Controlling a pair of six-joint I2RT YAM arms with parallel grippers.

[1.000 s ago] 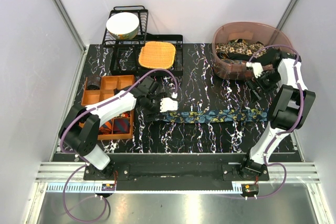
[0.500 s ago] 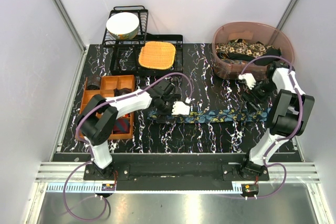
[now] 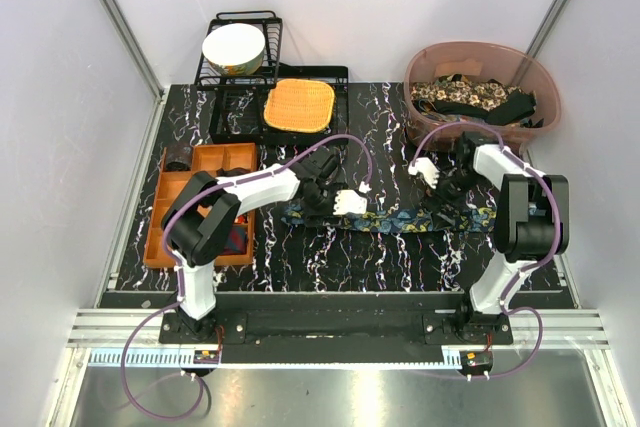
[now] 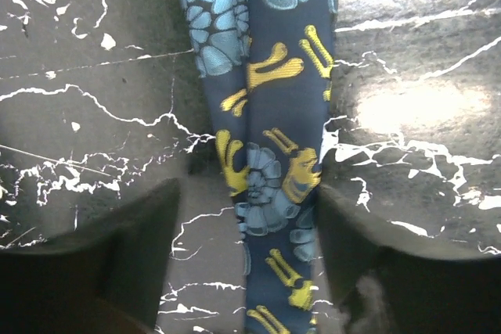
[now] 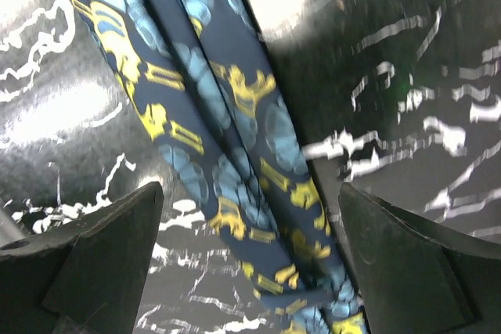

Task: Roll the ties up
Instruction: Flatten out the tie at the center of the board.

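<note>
A dark blue tie (image 3: pixel 400 219) with a teal and yellow print lies flat along the black marble table. It also shows in the left wrist view (image 4: pixel 270 115) and the right wrist view (image 5: pixel 227 162). My left gripper (image 3: pixel 322 207) (image 4: pixel 244 217) is open, low over the tie's left part, with a finger on each side of it. My right gripper (image 3: pixel 446 209) (image 5: pixel 250 209) is open over the tie's right part, and the fabric there lies folded between the fingers. Neither is closed on the tie. Beige floral and black ties fill the brown basket (image 3: pixel 425 127).
An orange divided tray (image 3: pixel 170 247) sits at the left, partly under my left arm, with a dark roll (image 3: pixel 180 158) in it. A black rack holds a white bowl (image 3: pixel 234 47) and a square orange woven mat (image 3: pixel 298 105) at the back.
My left gripper slid right along the tie's left end. My right gripper came from beside the basket leftward and toward the front, and now sits over the tie's right part.
</note>
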